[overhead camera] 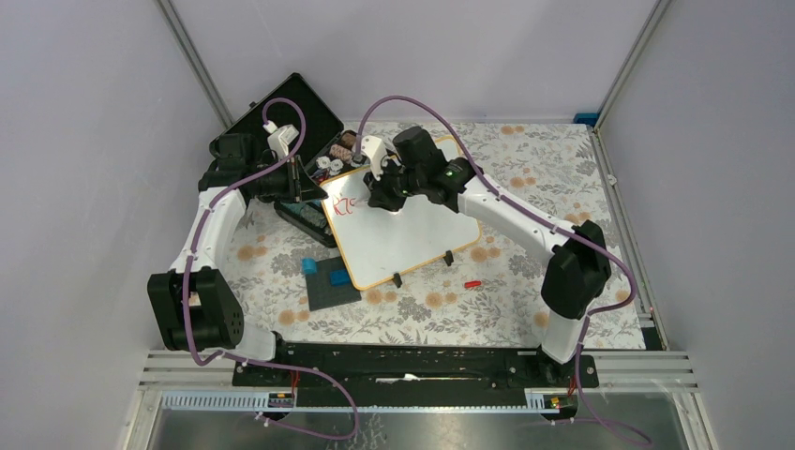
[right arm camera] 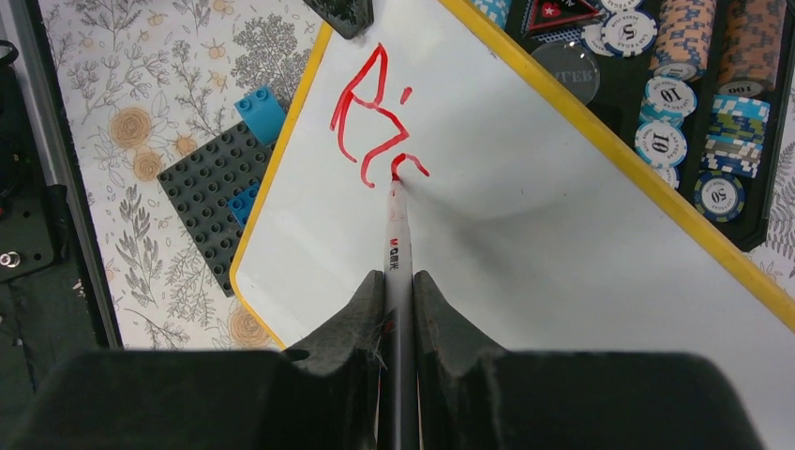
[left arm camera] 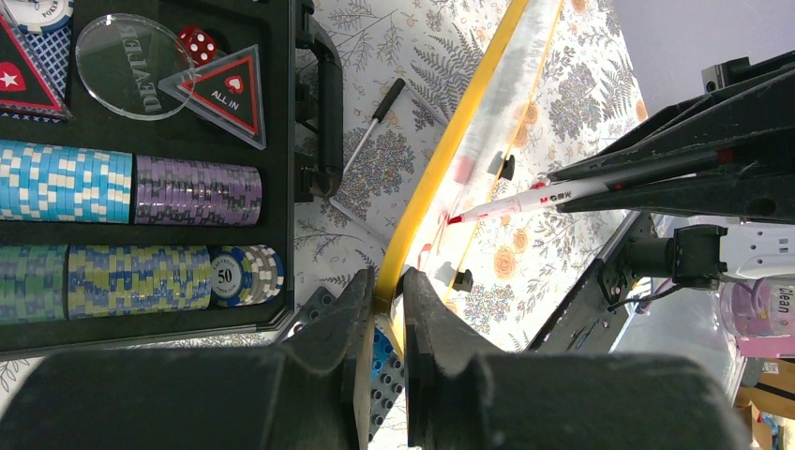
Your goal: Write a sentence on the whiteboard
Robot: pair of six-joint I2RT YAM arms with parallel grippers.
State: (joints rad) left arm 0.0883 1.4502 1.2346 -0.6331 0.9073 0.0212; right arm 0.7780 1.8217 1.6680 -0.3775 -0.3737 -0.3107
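Note:
The whiteboard [overhead camera: 405, 232] with a tan-yellow frame lies tilted at the table's middle, and shows in the right wrist view [right arm camera: 562, 244]. Red marker strokes of the sentence [right arm camera: 375, 122], roughly "Ris", stand near its upper left corner; they also show in the top view [overhead camera: 345, 207]. My right gripper [right arm camera: 399, 281] is shut on a white red-tipped marker [right arm camera: 395, 225] whose tip touches the last stroke. My left gripper [left arm camera: 386, 281] is shut on the whiteboard's frame edge [left arm camera: 441, 169] at its left side. The marker [left arm camera: 525, 199] shows there too.
An open black case of poker chips [overhead camera: 309, 141] lies behind the board's left corner, close to both grippers. A dark grey plate with blue blocks [overhead camera: 330, 281] sits by the board's near left corner. A small red cap [overhead camera: 472, 282] lies on the floral cloth.

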